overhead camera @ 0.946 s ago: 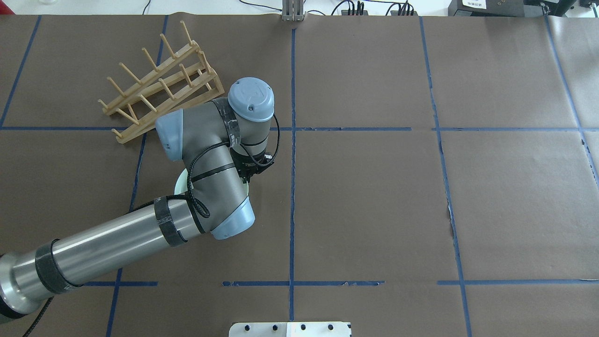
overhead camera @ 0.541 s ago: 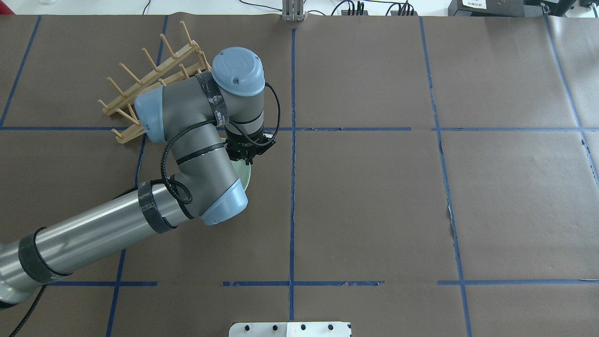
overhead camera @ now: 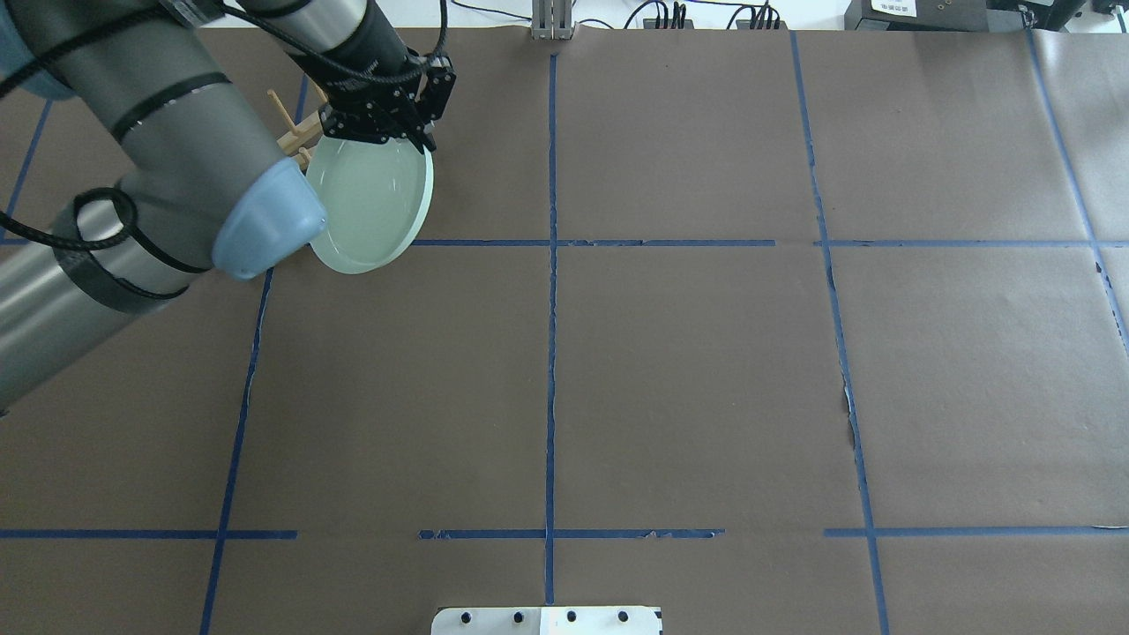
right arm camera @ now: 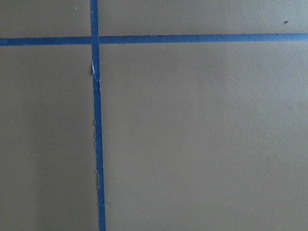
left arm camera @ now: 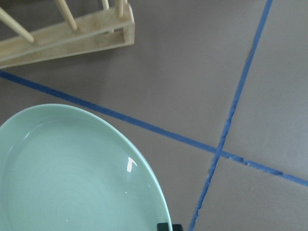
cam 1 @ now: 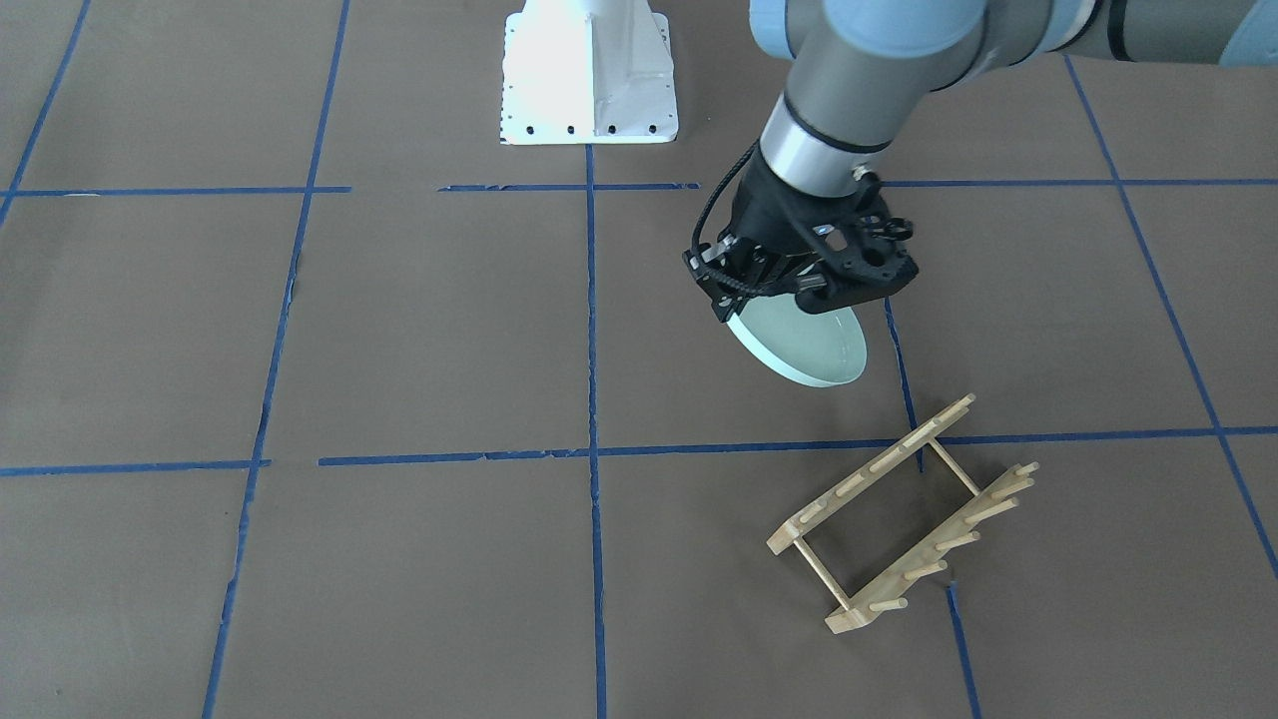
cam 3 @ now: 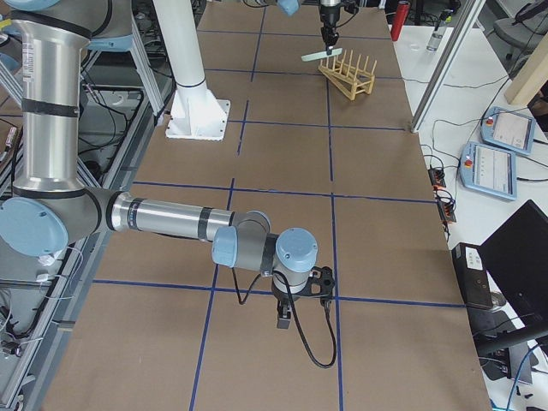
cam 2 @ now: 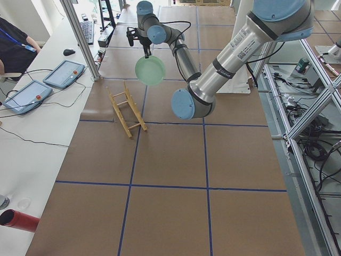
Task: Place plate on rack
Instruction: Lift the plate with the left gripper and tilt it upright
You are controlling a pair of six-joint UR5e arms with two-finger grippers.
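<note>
My left gripper (overhead camera: 394, 134) is shut on the rim of the pale mint-green plate (overhead camera: 372, 207) and holds it in the air, tilted, hanging below the fingers. In the front-facing view the plate (cam 1: 805, 345) hangs short of the light-wood rack (cam 1: 904, 514), on the robot's side of it. The left wrist view shows the plate (left arm camera: 72, 178) below one end of the rack (left arm camera: 67, 36). In the overhead view the arm and plate hide most of the rack (overhead camera: 295, 138). My right gripper (cam 3: 287, 318) hangs low over the table far from both; I cannot tell if it is open.
The table is brown paper with a blue tape grid (overhead camera: 551, 242). The robot's white base (cam 1: 587, 80) stands at the near-robot edge. Tablets (cam 2: 64, 73) lie on a side bench beyond the rack. An aluminium post (overhead camera: 552, 22) stands at the far table edge.
My left arm has lifted the plate off the table and carried it up and toward the rack. The plate now hangs tilted in the air, with more of it showing.
</note>
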